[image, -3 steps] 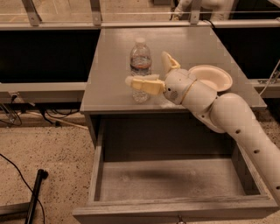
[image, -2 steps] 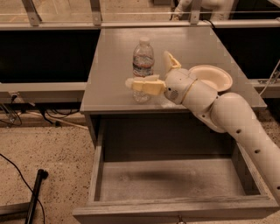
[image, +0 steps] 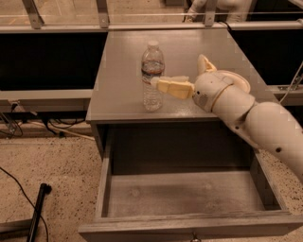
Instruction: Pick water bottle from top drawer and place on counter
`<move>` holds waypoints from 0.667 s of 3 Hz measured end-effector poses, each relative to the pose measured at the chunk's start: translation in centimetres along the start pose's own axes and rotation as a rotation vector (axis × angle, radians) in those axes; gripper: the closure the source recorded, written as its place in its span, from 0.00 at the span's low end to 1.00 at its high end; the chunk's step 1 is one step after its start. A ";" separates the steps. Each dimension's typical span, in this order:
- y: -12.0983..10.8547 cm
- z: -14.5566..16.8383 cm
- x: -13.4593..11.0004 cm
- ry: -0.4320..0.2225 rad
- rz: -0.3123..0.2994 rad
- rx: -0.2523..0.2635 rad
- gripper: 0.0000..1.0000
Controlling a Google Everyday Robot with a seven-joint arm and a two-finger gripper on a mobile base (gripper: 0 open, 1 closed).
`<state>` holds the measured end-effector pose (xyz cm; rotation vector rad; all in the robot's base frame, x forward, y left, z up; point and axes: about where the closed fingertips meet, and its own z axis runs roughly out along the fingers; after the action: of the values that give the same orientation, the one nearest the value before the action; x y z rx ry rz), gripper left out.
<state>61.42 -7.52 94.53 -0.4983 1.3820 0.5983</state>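
Note:
The water bottle (image: 152, 75) stands upright on the counter (image: 118, 90), near its front edge. My gripper (image: 179, 71) is just right of the bottle and open. One finger (image: 174, 87) points left with its tip in front of the bottle's middle. The other finger (image: 204, 64) points up and back, well apart from the bottle. The top drawer (image: 184, 194) is pulled out below the counter, and its weathered bottom is bare. My white arm (image: 265, 125) reaches in from the right over the drawer's right side.
A small white round bowl (image: 239, 79) sits on the counter behind my gripper, partly hidden by it. A metal railing (image: 102, 14) runs behind the counter. Cables (image: 28, 127) and a black pole (image: 38, 208) lie on the speckled floor to the left.
My gripper has drawn back to the right. The lower finger's tip was past the bottle's left side and is now in front of its middle. The bottle stays standing on the counter.

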 end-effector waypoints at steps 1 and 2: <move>0.8 0.3 -2.5 0.013 -0.058 0.025 0.00; 0.9 0.6 -2.6 0.019 -0.061 0.011 0.00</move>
<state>61.05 -6.74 97.18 -0.5360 1.3825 0.5374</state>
